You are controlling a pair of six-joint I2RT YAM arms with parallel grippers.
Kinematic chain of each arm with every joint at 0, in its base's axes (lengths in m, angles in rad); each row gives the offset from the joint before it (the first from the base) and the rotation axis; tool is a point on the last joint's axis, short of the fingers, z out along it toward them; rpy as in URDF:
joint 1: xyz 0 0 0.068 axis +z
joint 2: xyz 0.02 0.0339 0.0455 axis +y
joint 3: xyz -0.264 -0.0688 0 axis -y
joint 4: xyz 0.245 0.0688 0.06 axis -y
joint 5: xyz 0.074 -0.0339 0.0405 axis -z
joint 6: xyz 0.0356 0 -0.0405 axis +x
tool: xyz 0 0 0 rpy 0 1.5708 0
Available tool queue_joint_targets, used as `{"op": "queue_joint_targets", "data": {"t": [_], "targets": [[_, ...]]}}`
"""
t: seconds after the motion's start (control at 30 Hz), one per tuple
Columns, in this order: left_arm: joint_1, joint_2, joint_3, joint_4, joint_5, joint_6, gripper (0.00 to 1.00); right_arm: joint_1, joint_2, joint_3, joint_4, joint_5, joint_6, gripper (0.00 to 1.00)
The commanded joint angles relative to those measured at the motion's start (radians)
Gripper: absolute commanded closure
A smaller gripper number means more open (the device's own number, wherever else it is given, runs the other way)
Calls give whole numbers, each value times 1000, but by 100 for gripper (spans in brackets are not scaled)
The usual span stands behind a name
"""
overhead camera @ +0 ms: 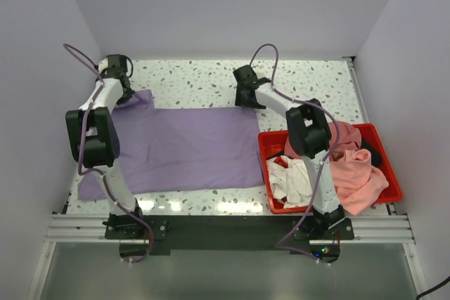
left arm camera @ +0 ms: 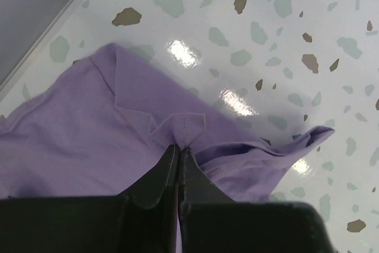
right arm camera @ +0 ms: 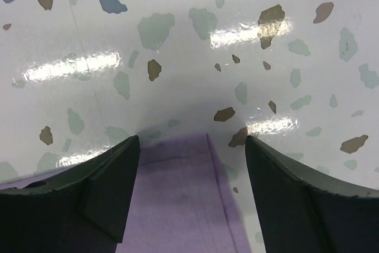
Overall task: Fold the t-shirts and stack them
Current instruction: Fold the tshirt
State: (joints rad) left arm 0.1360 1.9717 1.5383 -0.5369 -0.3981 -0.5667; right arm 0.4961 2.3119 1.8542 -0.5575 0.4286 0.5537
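One purple t-shirt (overhead camera: 183, 149) is spread flat on the speckled tabletop (overhead camera: 309, 79), between the two arms. Its far-left sleeve is pinched by the left pincer (left arm camera: 179, 149), whose jaws are clamped together on the fabric. The right pincer (right arm camera: 189, 146) is held wide apart over the shirt's far-right corner, gripping nothing. A pink garment (overhead camera: 358, 173) and a white garment (overhead camera: 292, 180) are heaped in a red bin (overhead camera: 262, 159) just beside the shirt's right edge.

t-shirt (overhead camera: 183, 149) spread on table (overhead camera: 204, 79), left of bin (overhead camera: 271, 135); garments (overhead camera: 355, 173) heaped in bin; left gripper (left arm camera: 179, 146) at shirt's far-left corner, right gripper (right arm camera: 192, 140) at far-right.
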Motion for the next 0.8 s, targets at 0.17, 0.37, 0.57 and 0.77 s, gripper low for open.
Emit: {"op": "queue_joint_targets", "data": {"t": [0.17,0.37,0.57,0.77], "targets": [[-1,-165,-121,40,-39,-36,100,-7,-31,-43,1,19,32,41],[-1,-231,-158,25,-54,-44,100,-7,-80,-84,27,15,28,69],[-1,-298,-191,5,-56,-51,100,5,-135,-128,73,9,-4,100],[1,-407,-263,-14,-68,-84,100,30,-241,-185,97,4,-52,100]]}}
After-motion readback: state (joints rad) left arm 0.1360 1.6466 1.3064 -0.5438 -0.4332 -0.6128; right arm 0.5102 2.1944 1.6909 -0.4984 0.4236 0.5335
